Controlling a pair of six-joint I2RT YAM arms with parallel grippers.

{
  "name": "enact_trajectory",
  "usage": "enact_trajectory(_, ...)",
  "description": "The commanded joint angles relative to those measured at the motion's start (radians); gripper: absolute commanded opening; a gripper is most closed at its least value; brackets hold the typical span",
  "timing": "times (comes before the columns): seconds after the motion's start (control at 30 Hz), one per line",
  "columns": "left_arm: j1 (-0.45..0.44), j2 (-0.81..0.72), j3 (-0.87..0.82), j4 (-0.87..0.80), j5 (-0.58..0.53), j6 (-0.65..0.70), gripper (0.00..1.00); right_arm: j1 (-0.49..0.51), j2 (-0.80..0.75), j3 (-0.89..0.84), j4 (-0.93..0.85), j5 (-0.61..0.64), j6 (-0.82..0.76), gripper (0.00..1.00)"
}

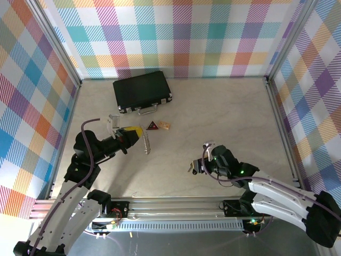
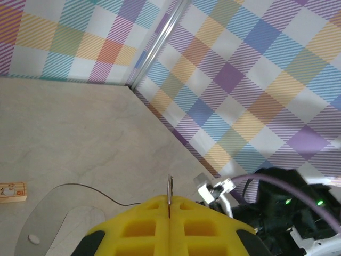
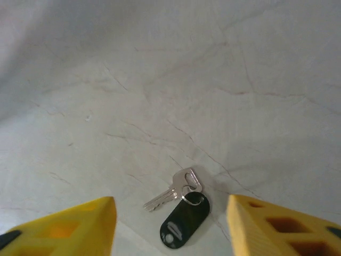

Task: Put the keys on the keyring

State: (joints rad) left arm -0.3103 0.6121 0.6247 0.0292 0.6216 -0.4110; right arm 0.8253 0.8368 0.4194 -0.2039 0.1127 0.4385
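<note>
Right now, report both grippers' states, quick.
Left gripper: closed, holding the keyring.
Right gripper: open, holding nothing; the key lies loose between its fingers.

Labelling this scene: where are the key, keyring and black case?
key (image 3: pixel 161 200): right wrist view, silver blade.
keyring (image 1: pixel 146 144): top external view, silver metal loop.
black case (image 1: pixel 141 90): top external view, lid.
</note>
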Motion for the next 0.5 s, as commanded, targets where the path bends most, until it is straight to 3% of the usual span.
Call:
enact_trajectory(0.0,0.013,-0.014,0.002,0.027,0.003,0.006,0.0,0.001,-0.003,0.186,-0.341,0.051,0.033,0.67)
enact_trajectory(0.2,0.013,-0.027,0.004,0.022,0.009,0.0,0.0,-0.028,0.295,0.546,-0.731,0.002,-0.08,0.69)
enact_trajectory(0.47,0.013,-0.06,0.077,-0.145,-0.04,0.078,0.0,-0.023,0.537,0.794,-0.932,-0.001,-0.225,0.68)
